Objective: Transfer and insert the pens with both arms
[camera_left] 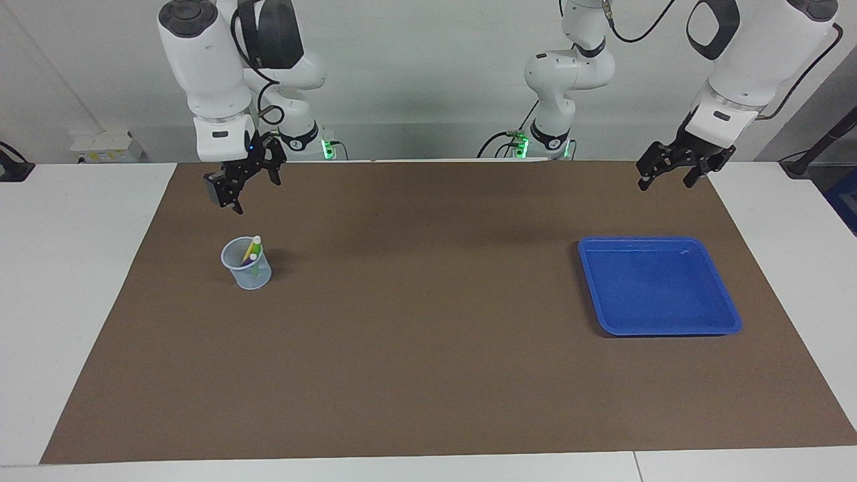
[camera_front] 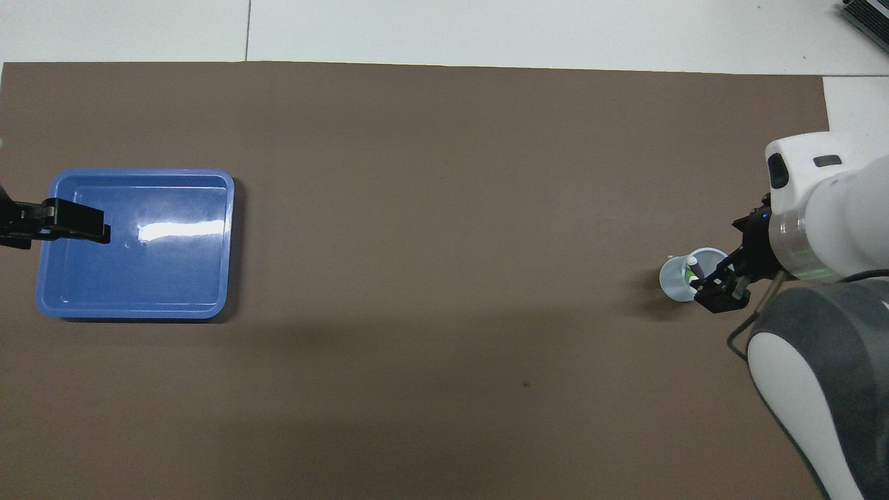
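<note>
Facing view: the black right gripper [camera_left: 236,191], fingers spread and empty, hangs over bare brown mat [camera_left: 428,375] above the clear plastic cup [camera_left: 247,266] holding the coloured pens [camera_left: 252,250]. The black left gripper [camera_left: 664,169] waits, fingers apart (empty), over the blue tray.

Overhead view: the shallow blue plastic tray [camera_front: 208,305] sits at the left arm's end, wide open mat between it and the cup.

No text, label or number can be read.

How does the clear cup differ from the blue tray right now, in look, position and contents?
The clear cup is small, round, see-through and upright; the blue tray is wide, flat, rectangular and opaque. The cup holds the pens, leaning with pale ends up; the tray holds nothing. The cup sits toward the right arm's end of the table, the tray toward the left arm's end. Both rest on the brown mat, and no gripper touches either.
</note>
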